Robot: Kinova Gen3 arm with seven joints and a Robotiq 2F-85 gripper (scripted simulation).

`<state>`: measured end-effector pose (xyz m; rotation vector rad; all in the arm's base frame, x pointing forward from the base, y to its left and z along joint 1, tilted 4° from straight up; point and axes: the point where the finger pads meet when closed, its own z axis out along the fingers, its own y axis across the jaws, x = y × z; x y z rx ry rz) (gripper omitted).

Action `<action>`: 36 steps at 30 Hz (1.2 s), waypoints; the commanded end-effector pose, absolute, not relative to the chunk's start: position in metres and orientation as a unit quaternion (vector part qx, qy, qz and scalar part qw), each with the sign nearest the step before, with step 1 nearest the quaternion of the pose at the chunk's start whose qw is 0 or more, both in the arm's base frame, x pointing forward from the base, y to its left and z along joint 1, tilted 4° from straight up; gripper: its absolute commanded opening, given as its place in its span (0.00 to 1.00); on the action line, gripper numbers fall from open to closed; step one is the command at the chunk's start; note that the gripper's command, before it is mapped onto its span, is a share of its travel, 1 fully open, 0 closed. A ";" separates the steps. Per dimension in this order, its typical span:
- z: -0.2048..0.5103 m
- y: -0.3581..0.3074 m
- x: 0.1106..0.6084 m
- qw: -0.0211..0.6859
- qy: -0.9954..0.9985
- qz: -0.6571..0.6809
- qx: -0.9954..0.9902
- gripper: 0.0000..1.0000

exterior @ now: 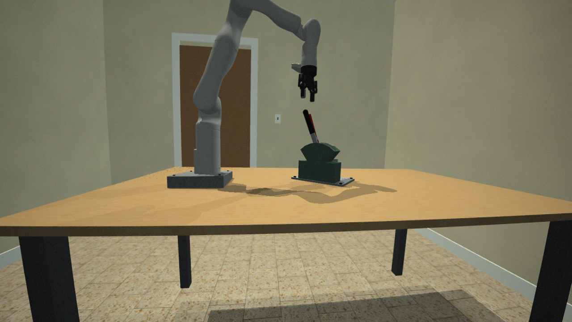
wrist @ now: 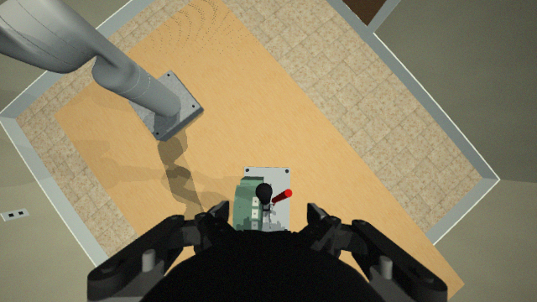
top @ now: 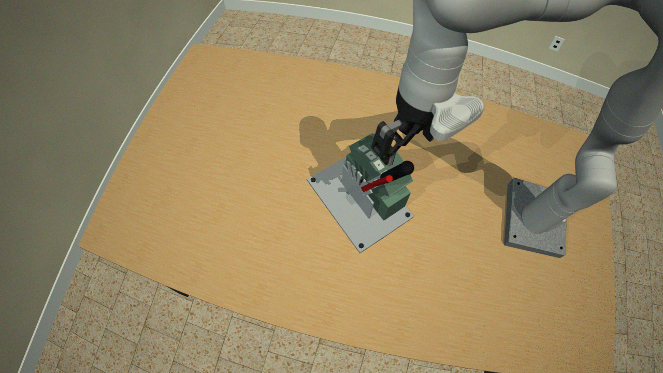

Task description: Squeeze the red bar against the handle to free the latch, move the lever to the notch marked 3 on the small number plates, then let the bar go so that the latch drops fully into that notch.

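A green lever box (top: 379, 181) stands on a grey base plate (top: 359, 206) on the wooden table. Its black handle (top: 402, 168) leans up with the red bar (top: 376, 183) beside it and apart from it. Small number plates (top: 371, 155) sit on the box top; the digits are too small to read. In the side view the handle (exterior: 307, 120) and the red bar (exterior: 312, 124) tilt left above the green box (exterior: 320, 164). My gripper (exterior: 307, 95) hangs open and empty a short way above the handle's tip. In the wrist view its fingers stand wide on either side of the handle knob (wrist: 264, 192) and the red bar (wrist: 282, 196).
The arm's grey pedestal (top: 535, 217) stands on the table to the right of the lever box. The table's edges are far from the box on all sides.
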<state>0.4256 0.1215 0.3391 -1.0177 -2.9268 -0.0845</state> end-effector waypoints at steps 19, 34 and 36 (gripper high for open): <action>0.325 0.122 0.425 0.021 -0.944 -0.027 -0.328 0.98; 0.318 0.123 0.425 0.021 -0.944 -0.027 -0.328 0.98; 0.318 0.123 0.425 0.021 -0.944 -0.027 -0.328 0.98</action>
